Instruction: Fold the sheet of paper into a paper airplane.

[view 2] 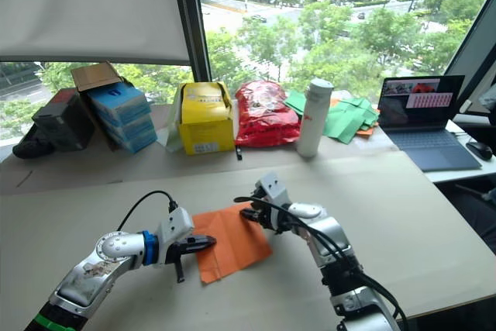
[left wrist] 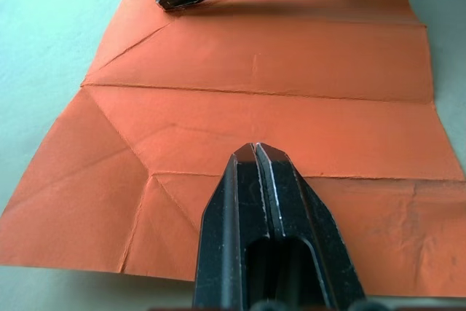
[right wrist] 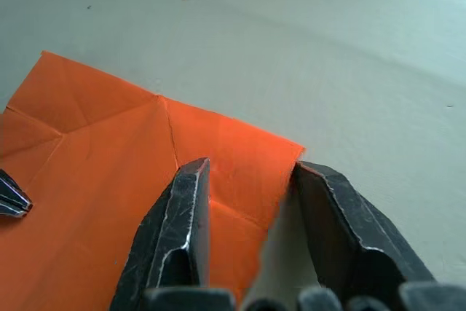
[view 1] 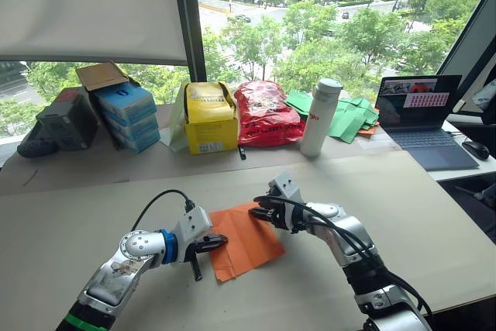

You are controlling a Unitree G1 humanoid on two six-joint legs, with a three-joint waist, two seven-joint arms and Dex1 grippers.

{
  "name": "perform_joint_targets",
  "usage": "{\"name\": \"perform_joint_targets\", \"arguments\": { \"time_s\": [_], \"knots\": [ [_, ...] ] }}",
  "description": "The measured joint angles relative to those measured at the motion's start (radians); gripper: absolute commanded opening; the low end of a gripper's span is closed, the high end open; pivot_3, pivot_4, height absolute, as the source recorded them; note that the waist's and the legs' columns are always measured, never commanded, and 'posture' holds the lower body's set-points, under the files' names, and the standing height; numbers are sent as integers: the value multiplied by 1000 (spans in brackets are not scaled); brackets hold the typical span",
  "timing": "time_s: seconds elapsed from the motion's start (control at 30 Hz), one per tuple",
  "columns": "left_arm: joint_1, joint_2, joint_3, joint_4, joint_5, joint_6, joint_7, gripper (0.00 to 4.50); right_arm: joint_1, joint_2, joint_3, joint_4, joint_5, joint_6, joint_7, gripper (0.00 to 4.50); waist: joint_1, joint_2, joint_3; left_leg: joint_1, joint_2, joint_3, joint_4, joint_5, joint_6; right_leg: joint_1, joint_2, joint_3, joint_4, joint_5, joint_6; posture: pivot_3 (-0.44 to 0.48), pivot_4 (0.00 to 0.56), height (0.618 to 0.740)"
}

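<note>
The sheet of paper (view 1: 244, 242) lies flat and creased on the table (view 1: 403, 199), between the two tools. The left tool (left wrist: 255, 152), fingers pressed together, rests its tip on the left side of the sheet. The right tool (right wrist: 247, 176), fingers spread, straddles the far corner's edge. Beyond them stands a white bottle (view 1: 320, 116) with small red lettering, unreadable, with a red bag between it and a yellow box (view 1: 208, 118) whose print is also unreadable.

Two head views look down from above over the table (view 1: 403, 191) toward the window. Each wrist view sits very close and low, looking along its fingers. All four share the orange paper (left wrist: 255, 121).
</note>
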Motion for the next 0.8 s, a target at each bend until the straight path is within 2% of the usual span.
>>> {"name": "perform_joint_targets", "arguments": {
  "time_s": [0.1,0.37,0.57,0.8],
  "knots": [
    [2,0,0,-5,3,2,2,0,0,4,-1,8,8,0,0,25,0,0,0,0,0,0,0,0,0,0,0,0,0,0,0,0,150,740],
    [11,0,4,-18,3,8,4,0,19,3,-13,-12,26,-2,4,25,0,0,0,-1,0,0,-1,0,0,-1,0,0,0,0,0,0,150,740],
    [10,16,12,-14,1,5,-14,0,135,-53,22,-209,45,-95,58,25,-2,0,0,-1,0,1,-3,0,0,-2,0,0,0,0,0,0,150,740],
    [-23,54,31,36,-3,-1,-59,0,210,-147,184,-328,-167,-376,15,25,-1,0,0,0,0,1,-3,4,-6,-2,1,-3,0,0,0,0,150,740]
  ]
}}
